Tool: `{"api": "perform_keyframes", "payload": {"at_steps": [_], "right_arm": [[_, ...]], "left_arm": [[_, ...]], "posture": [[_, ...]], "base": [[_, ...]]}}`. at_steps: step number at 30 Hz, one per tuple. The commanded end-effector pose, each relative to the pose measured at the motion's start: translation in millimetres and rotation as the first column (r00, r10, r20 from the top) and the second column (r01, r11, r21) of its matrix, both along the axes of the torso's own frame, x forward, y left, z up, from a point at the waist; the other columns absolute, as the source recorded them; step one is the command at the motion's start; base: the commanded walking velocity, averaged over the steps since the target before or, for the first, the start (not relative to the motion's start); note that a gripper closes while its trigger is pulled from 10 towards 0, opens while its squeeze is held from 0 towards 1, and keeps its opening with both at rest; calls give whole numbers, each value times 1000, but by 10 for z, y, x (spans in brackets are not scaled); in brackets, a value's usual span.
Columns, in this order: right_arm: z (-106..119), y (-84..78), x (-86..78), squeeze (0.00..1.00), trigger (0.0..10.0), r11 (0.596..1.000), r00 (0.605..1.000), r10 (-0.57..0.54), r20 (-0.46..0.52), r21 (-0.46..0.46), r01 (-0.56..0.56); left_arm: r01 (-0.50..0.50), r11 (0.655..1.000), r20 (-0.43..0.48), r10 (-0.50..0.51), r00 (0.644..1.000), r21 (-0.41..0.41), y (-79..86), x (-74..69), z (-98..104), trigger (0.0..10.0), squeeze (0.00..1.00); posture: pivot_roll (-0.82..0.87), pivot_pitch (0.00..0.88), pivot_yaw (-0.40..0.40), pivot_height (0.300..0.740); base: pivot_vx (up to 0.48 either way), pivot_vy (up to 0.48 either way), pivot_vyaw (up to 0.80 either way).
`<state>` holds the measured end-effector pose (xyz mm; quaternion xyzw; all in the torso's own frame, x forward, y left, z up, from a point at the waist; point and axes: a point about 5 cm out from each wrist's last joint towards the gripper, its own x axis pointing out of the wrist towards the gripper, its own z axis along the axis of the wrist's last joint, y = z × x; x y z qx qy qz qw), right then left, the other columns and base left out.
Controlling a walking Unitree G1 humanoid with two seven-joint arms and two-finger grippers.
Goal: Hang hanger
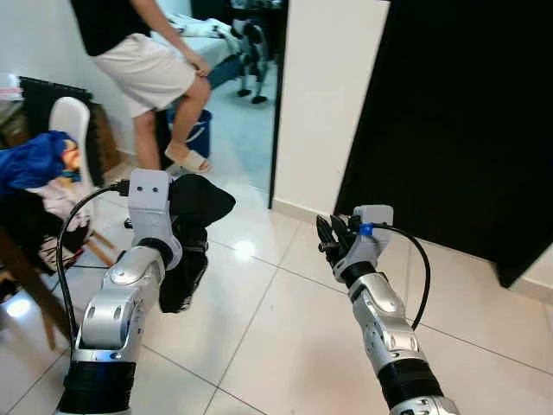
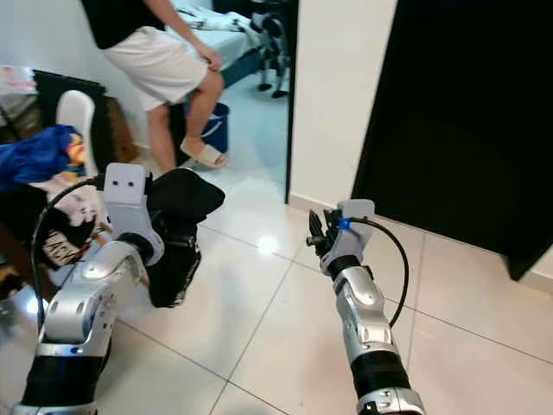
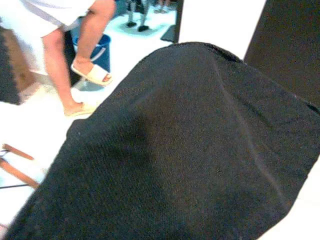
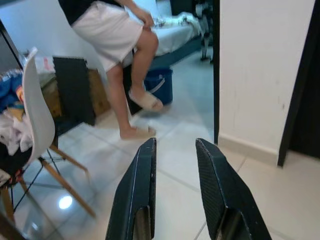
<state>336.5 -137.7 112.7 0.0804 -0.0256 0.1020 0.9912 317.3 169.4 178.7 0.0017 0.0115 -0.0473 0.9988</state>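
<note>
Cloth (image 1: 192,238), one black piece, is draped over the left hand (image 1: 192,226) at 9 o'clock, raised above the floor (image 1: 276,337). It hides the hand, which is holding it.

Further out at 9 o'clock, one white chair (image 1: 71,130) stands with a heap of clothes (image 1: 34,160) on its seat, close to the left arm's outer side. At 11 o'clock one person (image 1: 147,69) stands on one sandal (image 1: 186,160) with the other foot lifted. One blue bucket (image 1: 197,131) sits just behind their legs, at the edge of a doorway.

Open tile runs from the cloth towards 12 o'clock, up to a white wall (image 1: 333,95).

At 3 o'clock the right hand (image 1: 333,235) hovers empty, its two fingers (image 4: 137,195) a narrow gap apart. Behind it one dark panel (image 1: 458,112) closes off 1 to 2 o'clock.
</note>
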Motion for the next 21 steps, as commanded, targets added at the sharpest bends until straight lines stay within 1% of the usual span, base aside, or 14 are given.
{"api": "perform_keyframes", "payload": {"at_steps": [1,3,4,5,6,7,8,9,11,13,17,19,20,21], "right_arm": [[-128,-80,-35,0,10000,999,997,-43,-64,13,44],[-209,-93,-47,0,10000,999,993,-45,-111,13,47],[-209,-93,-47,0,10000,999,993,-45,-111,13,47],[-262,-100,-52,0,10000,999,988,-49,-148,-2,49],[-262,-100,-52,0,10000,999,988,-49,-148,-2,49],[-294,-106,-55,0,10000,999,984,-49,-170,-17,47],[-294,-106,-55,0,10000,999,984,-49,-170,-17,47],[-310,-119,-54,0,10000,998,982,-50,-182,-36,44],[-310,-119,-54,0,10000,998,982,-50,-182,-36,44],[-343,-162,-55,0,10000,996,976,-66,-206,-68,53],[-428,-205,-79,0,10000,992,960,-105,-260,-100,81],[-448,-205,-87,0,10000,991,957,-106,-269,-104,81],[-488,-210,-101,0,10000,990,952,-109,-287,-113,80],[-488,-210,-101,0,10000,990,952,-109,-287,-113,80]], "left_arm": [[20,1000,-53,-19,998,13,-51,-15,-152,10000,0],[-1,999,-96,4,995,37,-55,-20,-277,10000,0],[-1,999,-96,4,995,37,-55,-20,-277,10000,0],[10,999,-115,-5,993,45,-77,-30,-351,10000,0],[10,999,-115,-5,993,45,-77,-30,-351,10000,0],[39,997,-122,-31,992,62,-116,-41,-412,10000,0],[39,997,-122,-31,992,62,-116,-41,-412,10000,0],[52,998,-130,-46,990,39,-156,-50,-454,10000,0],[52,998,-130,-46,990,39,-156,-50,-454,10000,0],[61,997,-141,-53,989,49,-192,-55,-505,10000,0],[3,1000,-186,-2,983,3,-132,-67,-610,10000,0],[-3,1000,-188,4,982,4,-122,-68,-631,10000,0],[36,999,-175,-31,984,25,-157,-66,-642,10000,0],[36,999,-175,-31,984,25,-157,-66,-642,10000,0]], "posture": [[-3,0,-32,740],[-6,0,-36,740],[-6,0,-36,740],[-16,0,-42,740],[-16,0,-42,740],[-33,0,-43,740],[-33,0,-43,740],[-35,0,-43,740],[-35,0,-43,740],[-45,0,-40,740],[-42,0,-48,740],[-42,0,-48,740],[-34,0,-55,740],[-34,0,-55,740]], "base": [[0,0,0],[0,0,0],[0,0,0],[0,0,-800],[0,0,-800],[0,0,-800],[0,0,-800],[0,0,-800],[0,0,-800],[0,0,-800],[0,0,-800],[0,0,-800],[0,0,-800],[0,0,-800]]}}
